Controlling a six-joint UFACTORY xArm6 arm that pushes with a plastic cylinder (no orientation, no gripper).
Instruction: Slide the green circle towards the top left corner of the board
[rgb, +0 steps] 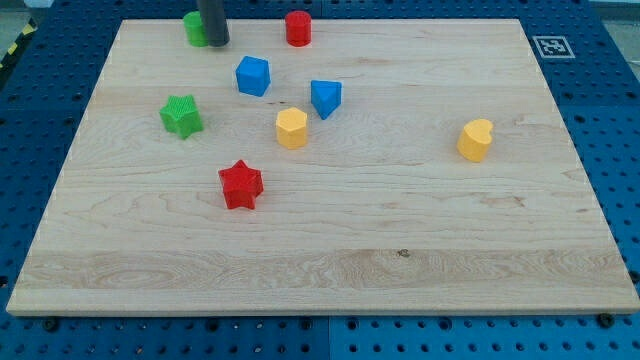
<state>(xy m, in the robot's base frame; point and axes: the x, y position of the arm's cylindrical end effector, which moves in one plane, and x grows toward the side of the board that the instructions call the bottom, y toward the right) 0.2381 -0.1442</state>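
Tip touching one green circle

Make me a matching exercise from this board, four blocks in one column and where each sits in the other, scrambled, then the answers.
Blocks:
1. green circle
2. red star
3. yellow heart
4. red cylinder

Places:
A. alone towards the view's right
B. top edge, right of my tip
C. nearest the view's bottom
D. top edge, partly behind my tip on its left

Pairs: 1-D, 2-C, 3-A, 4-B
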